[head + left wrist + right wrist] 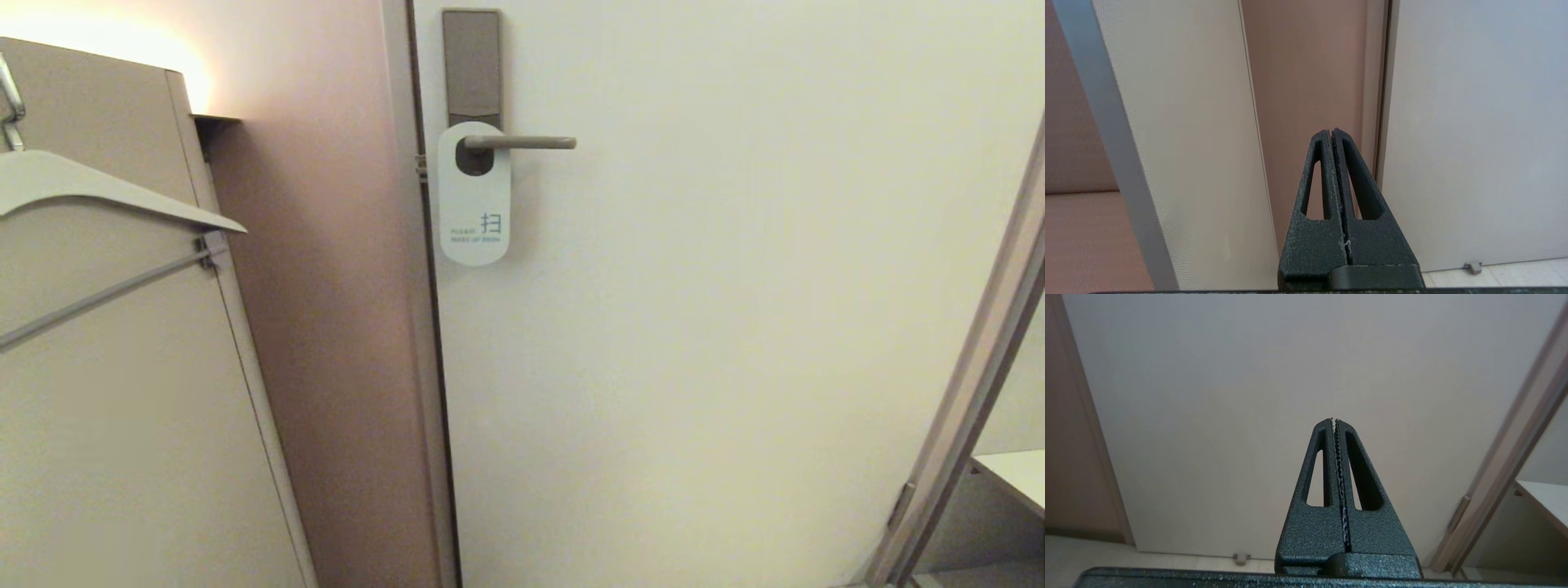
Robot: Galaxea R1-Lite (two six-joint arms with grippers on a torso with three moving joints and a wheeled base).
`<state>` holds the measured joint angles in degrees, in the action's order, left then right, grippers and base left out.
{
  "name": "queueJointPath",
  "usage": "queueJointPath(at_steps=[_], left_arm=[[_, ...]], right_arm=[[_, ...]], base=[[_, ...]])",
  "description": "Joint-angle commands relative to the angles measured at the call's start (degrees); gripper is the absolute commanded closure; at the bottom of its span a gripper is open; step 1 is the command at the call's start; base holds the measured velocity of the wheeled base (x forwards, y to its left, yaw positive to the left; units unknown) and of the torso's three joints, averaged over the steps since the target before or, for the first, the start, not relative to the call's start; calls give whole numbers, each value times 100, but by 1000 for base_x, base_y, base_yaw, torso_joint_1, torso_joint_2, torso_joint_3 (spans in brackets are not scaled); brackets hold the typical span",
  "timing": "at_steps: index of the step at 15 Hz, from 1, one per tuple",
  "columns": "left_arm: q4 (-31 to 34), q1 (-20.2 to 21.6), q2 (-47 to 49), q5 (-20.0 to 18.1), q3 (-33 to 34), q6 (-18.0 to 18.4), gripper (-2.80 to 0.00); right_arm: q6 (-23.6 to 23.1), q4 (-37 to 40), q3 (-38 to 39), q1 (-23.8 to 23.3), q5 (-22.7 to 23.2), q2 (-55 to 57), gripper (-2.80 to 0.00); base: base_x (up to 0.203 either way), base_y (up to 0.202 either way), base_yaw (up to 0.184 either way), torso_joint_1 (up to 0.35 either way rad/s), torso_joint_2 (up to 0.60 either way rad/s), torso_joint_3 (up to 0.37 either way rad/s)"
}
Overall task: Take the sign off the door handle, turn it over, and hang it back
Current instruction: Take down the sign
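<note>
1. The sign (pixel 473 196) is hanging on the door handle (pixel 522 143) in the upper middle of the head view, its oval hole slipped over the lever close to the lock plate (pixel 471 65).
2. The sign is showing its pale grey-white face, with small blue lettering and a Chinese character near its lower end; the small print is too fine to read with certainty.
3. The door handle is lying level, pointing toward the right of the frame, and the tall narrow lock plate is rising above it to the top edge.
4. The white door (pixel 735 327) is filling the middle and right of the head view, with its frame edge running down just left of the sign.
5. A clothes hanger (pixel 98 192) with a grey bar is hanging at the left edge of the head view, in front of a beige cabinet panel (pixel 122 449).
6. Neither arm is appearing in the head view.
7. The left gripper (pixel 1332 131) is sitting with its jaws pressed fully together and holding nothing, pointing toward the pinkish wall strip beside the door, low near the floor.
8. The right gripper (pixel 1334 420) is likewise sitting with its toothed jaws closed tight on nothing, facing the bare lower part of the door, well away from the sign.
9. A small door stop (pixel 1241 558) is sitting at the foot of the door in the lower part of the right wrist view.
</note>
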<state>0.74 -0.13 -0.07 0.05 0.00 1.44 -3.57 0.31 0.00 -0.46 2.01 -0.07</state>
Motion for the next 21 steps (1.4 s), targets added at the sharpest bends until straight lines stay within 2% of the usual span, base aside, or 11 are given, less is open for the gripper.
queueJointPath(at_steps=[1, 15, 21], left_arm=[[5, 5, 7, -1, 0, 11, 0], [14, 5, 7, -5, 0, 5, 0], [14, 5, 7, -5, 0, -65, 0]], right_arm=[[-3, 4, 0, 11, 1, 7, 0], [-3, 4, 0, 2, 1, 7, 0], [-3, 4, 0, 2, 1, 7, 0]], base=[[4, -75, 9, -6, 2, 8], [0, -182, 11, 2, 3, 2], [0, -30, 3, 0, 1, 0]])
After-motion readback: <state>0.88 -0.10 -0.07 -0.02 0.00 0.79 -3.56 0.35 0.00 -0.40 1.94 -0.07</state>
